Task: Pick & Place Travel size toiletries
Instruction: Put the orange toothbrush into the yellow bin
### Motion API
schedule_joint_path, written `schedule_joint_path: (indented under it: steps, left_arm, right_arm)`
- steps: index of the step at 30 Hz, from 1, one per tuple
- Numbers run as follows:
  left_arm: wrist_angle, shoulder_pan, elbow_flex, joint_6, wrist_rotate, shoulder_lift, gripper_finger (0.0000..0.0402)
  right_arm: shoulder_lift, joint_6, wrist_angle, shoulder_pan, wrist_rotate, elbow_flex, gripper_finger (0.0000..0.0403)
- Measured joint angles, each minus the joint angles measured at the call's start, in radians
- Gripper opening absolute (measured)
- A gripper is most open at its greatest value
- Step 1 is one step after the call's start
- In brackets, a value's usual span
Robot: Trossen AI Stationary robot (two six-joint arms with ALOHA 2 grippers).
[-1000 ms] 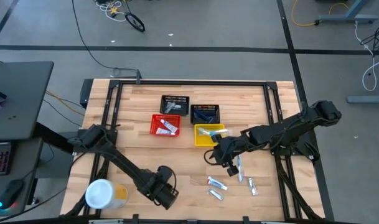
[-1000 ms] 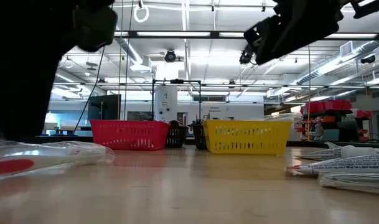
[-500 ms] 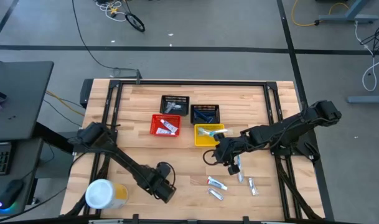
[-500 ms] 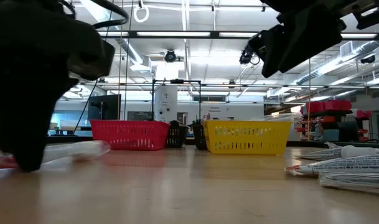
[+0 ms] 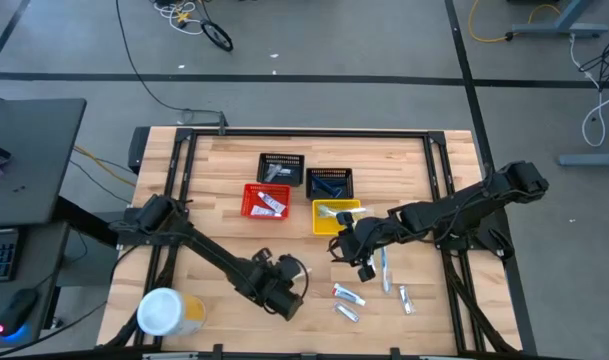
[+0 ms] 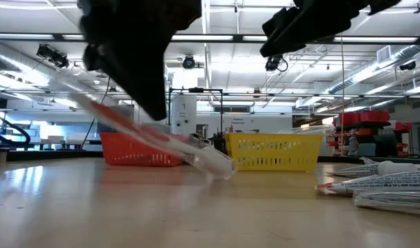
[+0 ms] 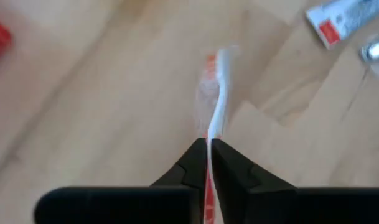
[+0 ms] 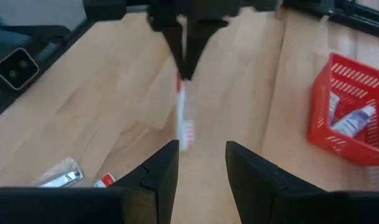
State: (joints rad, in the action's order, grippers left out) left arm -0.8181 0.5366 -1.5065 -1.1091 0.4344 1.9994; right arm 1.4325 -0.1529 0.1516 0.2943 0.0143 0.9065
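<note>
My left gripper (image 5: 287, 290) is near the table's front, shut on a white-and-red toothbrush (image 7: 218, 93) in clear wrap. The same toothbrush (image 6: 189, 146) slants down toward the table in the low view. My right gripper (image 8: 201, 163) hovers open in front of the yellow basket (image 5: 336, 216), with nothing between its fingers. A white-blue toothbrush (image 5: 385, 268) lies on the wood beside it. Two small tubes (image 5: 348, 295) (image 5: 346, 313) (image 5: 405, 298) and a nail clipper lie near the front right. My left gripper pinches the toothbrush's handle (image 7: 211, 138) between its two fingers, which come slanting down from above and run along it. The brush head (image 8: 185, 132) sticks out beyond the fingertips and hangs lower than the handle. I cannot tell whether it clears the table.
A red basket (image 5: 266, 200) with tubes and two black baskets (image 5: 281, 168) (image 5: 330, 183) stand at mid-table next to the yellow one. A large white-and-yellow canister (image 5: 164, 312) stands at the front left corner. Bare wood lies between the two grippers.
My left gripper has taken hold of the toothbrush that lay on the table at the front. It has moved toward the table's right and up, rolling its wrist. The toothbrush has come up off the wood and now slants, head end low.
</note>
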Motion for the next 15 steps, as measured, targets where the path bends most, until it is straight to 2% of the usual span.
schedule_joint_path:
  steps: [4,11,15]
  left_arm:
    - [-0.018,-0.033,-0.027,0.074,0.015,-0.001,0.0007]
    - [-0.013,-0.089,-0.028,0.15,-0.009,-0.001,0.0005]
    - [0.043,-0.106,-0.028,0.224,-0.007,-0.003,0.0004]
  right_arm:
    - [0.035,-0.02,-0.096,0.0,0.0,-0.051,0.014]
    - [0.141,-0.042,-0.36,0.0,0.01,-0.113,0.014]
    - [0.196,-0.034,-0.408,-0.015,0.008,-0.113,0.014]
